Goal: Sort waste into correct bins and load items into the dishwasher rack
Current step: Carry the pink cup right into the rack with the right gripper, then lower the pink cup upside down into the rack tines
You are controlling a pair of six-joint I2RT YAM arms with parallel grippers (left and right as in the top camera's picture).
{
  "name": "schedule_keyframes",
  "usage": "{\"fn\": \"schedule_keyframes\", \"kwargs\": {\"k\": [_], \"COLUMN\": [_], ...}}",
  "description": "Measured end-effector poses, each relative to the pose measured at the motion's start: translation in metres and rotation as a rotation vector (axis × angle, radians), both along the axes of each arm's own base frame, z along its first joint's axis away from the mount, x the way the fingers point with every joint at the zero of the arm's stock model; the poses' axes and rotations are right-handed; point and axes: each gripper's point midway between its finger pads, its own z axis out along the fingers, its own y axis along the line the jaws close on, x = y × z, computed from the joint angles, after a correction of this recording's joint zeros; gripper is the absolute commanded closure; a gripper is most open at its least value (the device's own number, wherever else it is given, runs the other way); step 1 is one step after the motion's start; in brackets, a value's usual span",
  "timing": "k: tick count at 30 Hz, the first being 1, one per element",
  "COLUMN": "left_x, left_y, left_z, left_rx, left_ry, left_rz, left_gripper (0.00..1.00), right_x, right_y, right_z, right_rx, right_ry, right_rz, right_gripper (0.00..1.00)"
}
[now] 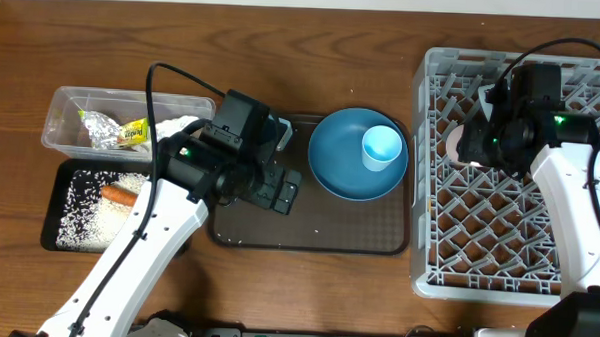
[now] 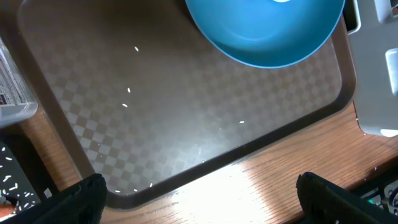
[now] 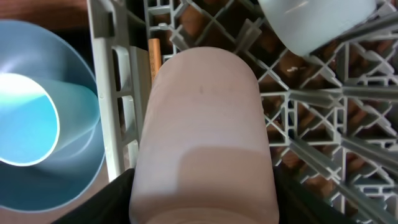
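My right gripper [image 1: 473,143] is opening around the small pale pink cup [image 3: 202,124], letting go of it in the left side of the grey dishwasher rack [image 1: 537,267]. The white bowl [image 3: 317,25] and a wooden chopstick [image 3: 153,53] lie in the rack. The light blue cup [image 1: 383,146] stands on the blue plate [image 1: 340,165]. My left gripper [image 2: 199,199] is open and empty over the left part of the brown serving tray [image 2: 186,106]. The clear tub [image 1: 62,110] holds foil [image 1: 111,132] and tissue. The black tray [image 1: 53,230] holds rice and the carrot [image 1: 121,194].
A few loose rice grains [image 2: 127,104] lie on the brown serving tray. The blue plate sits on that tray's far right part, close to the rack's left wall [image 3: 115,93]. Bare wooden table lies in front of the tray.
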Motion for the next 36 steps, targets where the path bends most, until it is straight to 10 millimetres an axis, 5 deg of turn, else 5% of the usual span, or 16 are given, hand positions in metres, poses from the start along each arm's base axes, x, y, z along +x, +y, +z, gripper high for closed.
{"fn": "schedule_keyframes", "kwargs": {"k": [12,21,25,32,36], "left_x": [0.0,0.0,0.0,0.0,0.0], "left_y": [0.0,0.0,0.0,0.0,0.0], "left_z": [0.0,0.0,0.0,0.0,0.0], "left_rx": [0.0,0.0,0.0,0.0,0.0], "left_ry": [0.0,0.0,0.0,-0.001,-0.001], "left_rz": [0.0,0.0,0.0,0.0,0.0], "left_gripper": [0.0,0.0,0.0,0.0,0.0], "right_x": [-0.004,-0.019,-0.038,-0.035,-0.031], "right_y": [-0.008,-0.009,-0.009,-0.009,-0.01], "right_z": [-0.009,0.028,0.026,0.019,0.004], "right_rx": [-0.049,-0.053,-0.043,-0.03,-0.033], "right_ry": [0.045,0.094,0.17,0.163,0.151], "right_rz": [0.005,-0.008,-0.04,-0.093,-0.101], "right_gripper": [0.18,0.36,0.49,0.22,0.17]}}
